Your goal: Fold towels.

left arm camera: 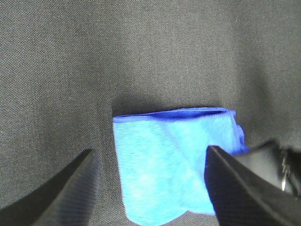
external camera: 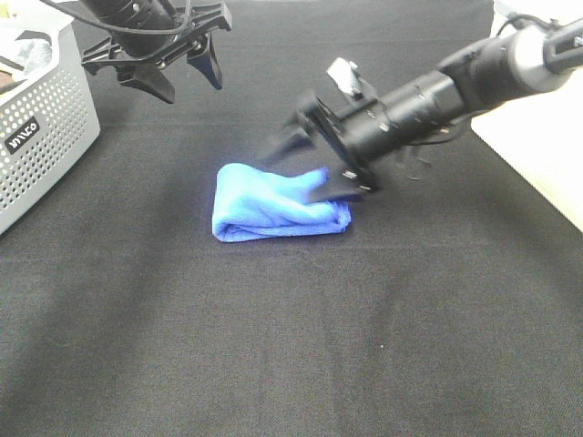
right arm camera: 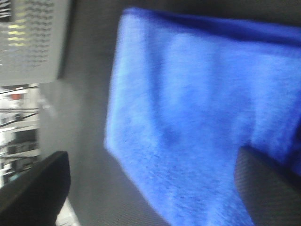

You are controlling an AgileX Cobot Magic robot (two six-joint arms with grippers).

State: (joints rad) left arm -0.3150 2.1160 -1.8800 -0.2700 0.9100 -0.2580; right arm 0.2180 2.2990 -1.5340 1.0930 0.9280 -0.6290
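Note:
A blue towel (external camera: 273, 205) lies folded into a small thick bundle on the black table cloth (external camera: 291, 346), near the middle. It also shows in the left wrist view (left arm camera: 174, 160) and fills the right wrist view (right arm camera: 197, 117). My right gripper (external camera: 305, 168) is open and hovers over the towel's right end, one finger low against the towel, the other above it; it holds nothing. My left gripper (external camera: 189, 77) is open and empty, raised well above the cloth behind and left of the towel.
A grey perforated basket (external camera: 41, 127) stands at the left edge, also in the right wrist view (right arm camera: 33, 42). A pale table surface (external camera: 547, 155) shows past the cloth's right edge.

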